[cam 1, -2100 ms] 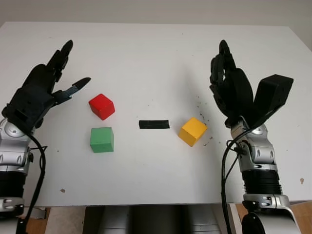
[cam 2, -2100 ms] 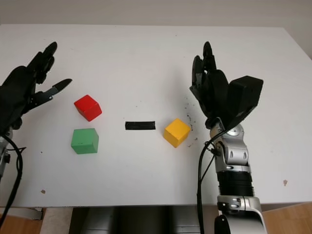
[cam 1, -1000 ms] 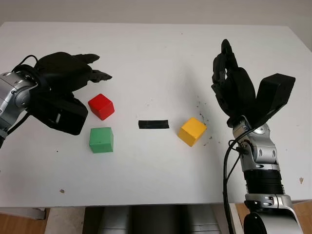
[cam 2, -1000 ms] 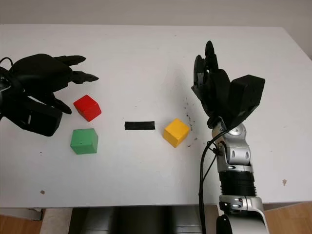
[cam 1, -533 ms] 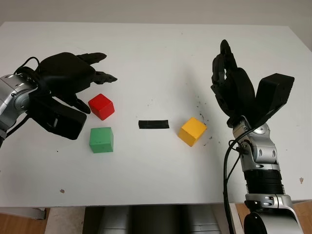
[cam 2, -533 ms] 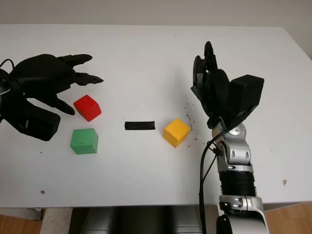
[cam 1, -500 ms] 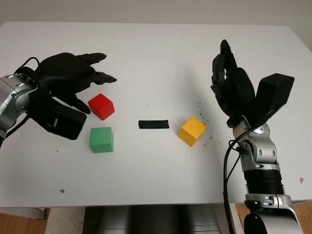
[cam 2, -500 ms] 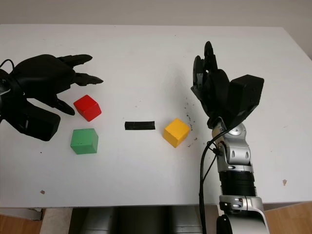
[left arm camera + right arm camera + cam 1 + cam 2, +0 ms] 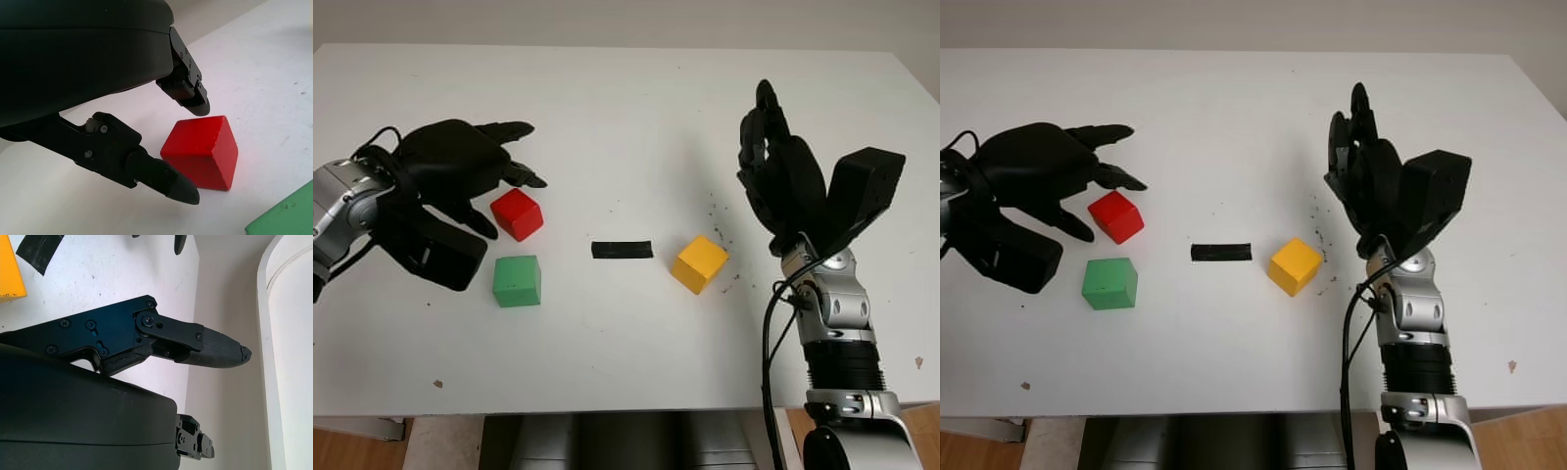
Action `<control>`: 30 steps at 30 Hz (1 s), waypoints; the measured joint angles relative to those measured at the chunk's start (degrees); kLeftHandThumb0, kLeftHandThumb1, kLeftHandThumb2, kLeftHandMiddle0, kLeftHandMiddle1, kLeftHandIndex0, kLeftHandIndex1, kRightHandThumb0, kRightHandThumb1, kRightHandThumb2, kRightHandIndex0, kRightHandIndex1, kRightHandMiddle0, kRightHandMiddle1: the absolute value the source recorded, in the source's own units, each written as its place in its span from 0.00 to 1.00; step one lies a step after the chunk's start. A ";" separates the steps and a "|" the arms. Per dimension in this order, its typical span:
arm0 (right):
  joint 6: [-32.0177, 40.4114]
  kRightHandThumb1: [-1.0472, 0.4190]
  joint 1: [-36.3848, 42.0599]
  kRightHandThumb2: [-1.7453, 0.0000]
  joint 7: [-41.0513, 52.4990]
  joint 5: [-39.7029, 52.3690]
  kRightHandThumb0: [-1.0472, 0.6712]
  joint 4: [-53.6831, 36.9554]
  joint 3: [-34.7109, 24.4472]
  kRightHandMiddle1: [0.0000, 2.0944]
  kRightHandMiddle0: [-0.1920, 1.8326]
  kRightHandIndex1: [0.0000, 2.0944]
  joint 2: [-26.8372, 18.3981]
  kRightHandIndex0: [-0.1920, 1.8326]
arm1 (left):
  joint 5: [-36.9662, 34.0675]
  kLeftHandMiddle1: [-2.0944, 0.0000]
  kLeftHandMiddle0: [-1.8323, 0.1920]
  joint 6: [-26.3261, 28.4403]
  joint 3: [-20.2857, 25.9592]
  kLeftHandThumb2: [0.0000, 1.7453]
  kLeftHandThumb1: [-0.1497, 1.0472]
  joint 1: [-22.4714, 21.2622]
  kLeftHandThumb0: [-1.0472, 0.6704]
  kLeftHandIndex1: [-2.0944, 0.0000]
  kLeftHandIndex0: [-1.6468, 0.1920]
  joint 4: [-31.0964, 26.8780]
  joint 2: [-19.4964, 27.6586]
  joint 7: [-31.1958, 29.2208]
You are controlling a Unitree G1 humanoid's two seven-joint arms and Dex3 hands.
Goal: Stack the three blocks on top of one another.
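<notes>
Hovering open, left hand (image 9: 460,181) partly hides red block (image 9: 518,214); right hand (image 9: 783,181) open, raised.

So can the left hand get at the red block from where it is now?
Probably yes. The left hand is open just over the red block, a finger on either side, nothing between. The green block sits close beside but apart.

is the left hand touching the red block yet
Apart. The left wrist view shows one of the left hand's fingertips in front of the red block and the other right at its edge in the picture; the open hand brackets it.
</notes>
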 measured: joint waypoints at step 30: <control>0.35 0.00 0.01 0.61 0.09 0.40 0.16 -0.09 -0.03 0.00 0.00 0.00 0.00 0.00 | 10.13 0.96 0.79 -3.50 -4.34 0.03 0.88 -0.64 0.37 0.49 0.62 4.12 -0.57 15.81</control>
